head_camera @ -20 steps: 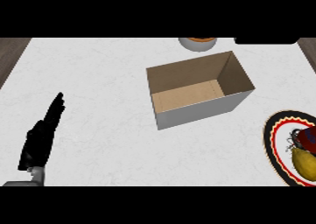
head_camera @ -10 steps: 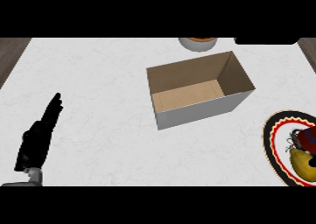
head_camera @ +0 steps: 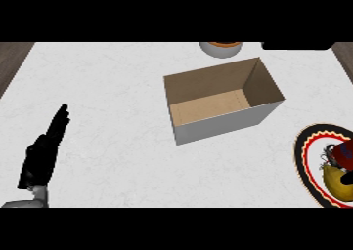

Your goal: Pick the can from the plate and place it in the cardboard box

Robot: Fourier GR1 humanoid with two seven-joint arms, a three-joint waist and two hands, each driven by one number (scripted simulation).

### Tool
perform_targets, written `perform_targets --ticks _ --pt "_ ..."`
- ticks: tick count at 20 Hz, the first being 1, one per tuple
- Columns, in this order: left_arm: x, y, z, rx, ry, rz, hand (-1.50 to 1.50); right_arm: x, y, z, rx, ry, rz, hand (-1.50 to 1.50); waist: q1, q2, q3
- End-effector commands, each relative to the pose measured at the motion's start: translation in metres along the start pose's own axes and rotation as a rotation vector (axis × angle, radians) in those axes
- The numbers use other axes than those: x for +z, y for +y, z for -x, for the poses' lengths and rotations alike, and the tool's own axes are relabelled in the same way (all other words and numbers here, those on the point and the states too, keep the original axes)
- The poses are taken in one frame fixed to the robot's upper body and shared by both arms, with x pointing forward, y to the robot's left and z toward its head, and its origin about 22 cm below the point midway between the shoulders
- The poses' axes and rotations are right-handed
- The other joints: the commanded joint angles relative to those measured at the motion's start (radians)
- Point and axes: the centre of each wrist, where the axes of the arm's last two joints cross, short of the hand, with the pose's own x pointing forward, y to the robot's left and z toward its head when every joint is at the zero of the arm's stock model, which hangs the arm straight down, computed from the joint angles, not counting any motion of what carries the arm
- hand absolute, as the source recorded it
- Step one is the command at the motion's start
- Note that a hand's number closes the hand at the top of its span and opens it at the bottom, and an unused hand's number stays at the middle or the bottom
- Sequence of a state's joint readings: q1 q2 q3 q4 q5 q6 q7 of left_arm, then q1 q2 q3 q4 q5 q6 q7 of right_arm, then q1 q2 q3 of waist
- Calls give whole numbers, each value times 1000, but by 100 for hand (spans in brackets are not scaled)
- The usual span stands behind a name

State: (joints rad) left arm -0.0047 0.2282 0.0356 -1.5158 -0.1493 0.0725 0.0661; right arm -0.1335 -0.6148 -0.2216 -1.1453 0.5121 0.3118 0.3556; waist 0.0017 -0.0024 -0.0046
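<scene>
Hands: left hand (head_camera: 40, 155) has stayed in place at the left edge, fingers straight; right hand hidden.
Counter (head_camera: 114, 88): white, dark wood floor beside.
Plate (head_camera: 306, 161): right edge, red can (head_camera: 348, 151) on it, by something yellow.
Box (head_camera: 221, 100): open, middle.
Bowl (head_camera: 221, 47): far edge.

Cardboard box (head_camera: 222, 105): open-topped, upright, grey outer walls and brown inner faces, turned slightly askew, standing a little to the 1 o'clock side of the bench's middle; nothing shows inside it. Plate (head_camera: 309, 168): round, cut off by the view's right edge at about 4 o'clock, with a black rim, a red ring and a pale dotted band. Can (head_camera: 348, 150): red, lying on the plate near the right edge, only partly in view; well apart from the box.
</scene>
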Motion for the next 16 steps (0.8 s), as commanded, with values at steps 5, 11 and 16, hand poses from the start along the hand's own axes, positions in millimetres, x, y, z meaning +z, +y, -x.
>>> perform_targets --ticks 5,11,16 --pt "6 -7 2 -6 -7 -7 0 0 -6 3 23 -28 12 150 -1 2 5" --pt "-1 4 2 0 0 -1 0 -12 25 7 134 -34 214 150 3 4 5" --pt "4 -8 -5 -6 -8 24 0 -10 -11 -29 200 -277 253 150 20 7 6"
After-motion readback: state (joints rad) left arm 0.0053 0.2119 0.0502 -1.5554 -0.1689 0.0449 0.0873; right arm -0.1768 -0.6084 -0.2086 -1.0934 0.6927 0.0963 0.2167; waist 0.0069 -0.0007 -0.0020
